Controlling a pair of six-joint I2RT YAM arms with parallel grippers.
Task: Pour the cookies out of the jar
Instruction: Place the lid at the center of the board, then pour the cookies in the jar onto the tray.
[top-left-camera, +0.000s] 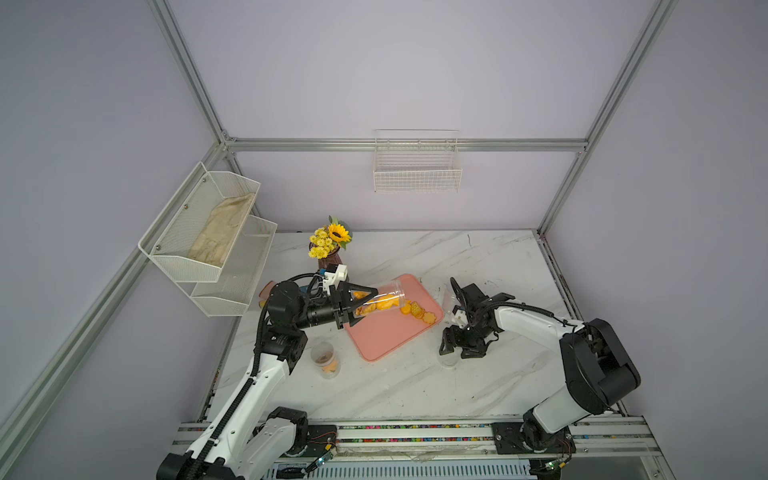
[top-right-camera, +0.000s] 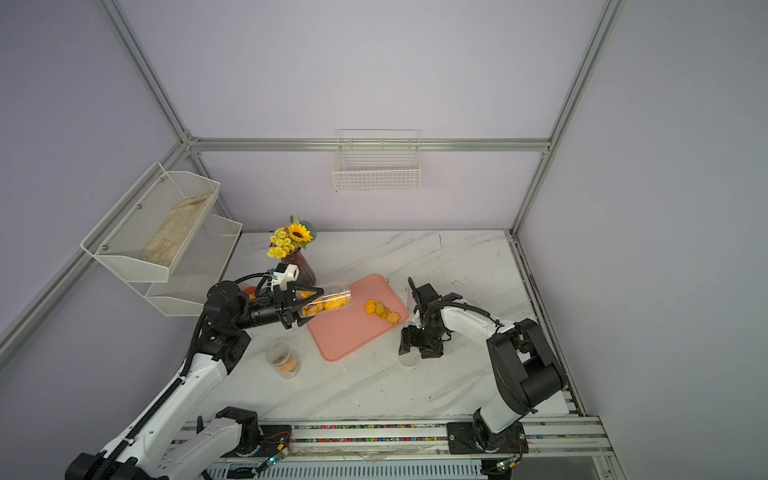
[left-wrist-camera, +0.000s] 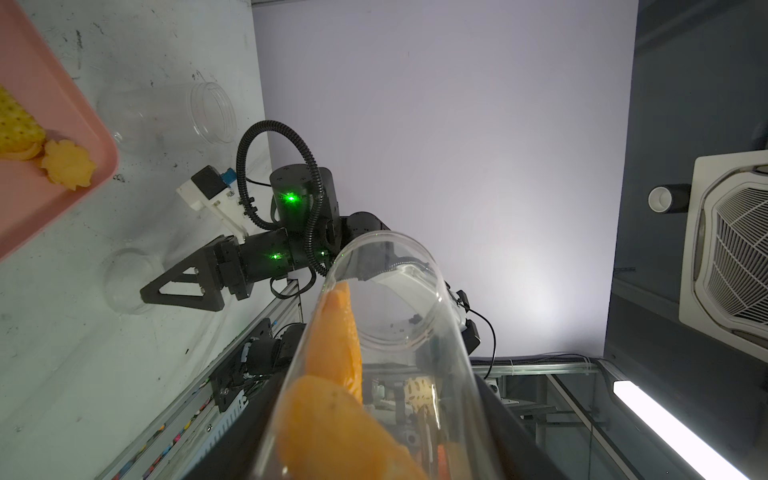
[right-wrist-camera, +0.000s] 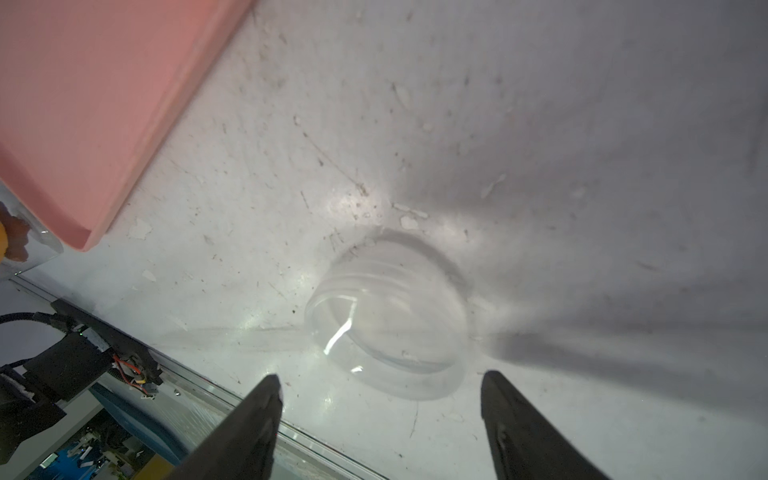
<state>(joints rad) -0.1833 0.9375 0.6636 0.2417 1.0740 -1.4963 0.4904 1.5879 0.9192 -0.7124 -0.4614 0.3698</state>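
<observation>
Left hand (top-left-camera: 362, 304) clamps the clear jar (top-left-camera: 386, 296) around its closed end and holds it tipped almost level above the pink tray (top-left-camera: 386, 338). The jar's mouth points toward the tray's far right corner.

A handful of cookies (top-left-camera: 417, 312), orange-yellow and some flower-shaped, lie on the tray just past the mouth. The others sit piled along the lower wall inside the jar, as both top views show. In the left wrist view one orange piece (left-wrist-camera: 332, 345) leans close to the rim.

Right hand (right-wrist-camera: 382, 376) hangs fingers-down over the marble surface (top-left-camera: 415, 386), just off the tray's right edge. Its two fingers are spread apart and grip nothing. A clear lid (right-wrist-camera: 386, 320) lies on the surface just beyond the fingertips.

A second small jar (top-left-camera: 325, 360) stands upright near the left arm, off the tray's near left corner, with orange pieces inside. An empty clear jar (top-left-camera: 448, 300) stands behind the right arm, just beside the tray. A sunflower bouquet (top-left-camera: 332, 239) stands at the back of the surface, behind the left hand.
</observation>
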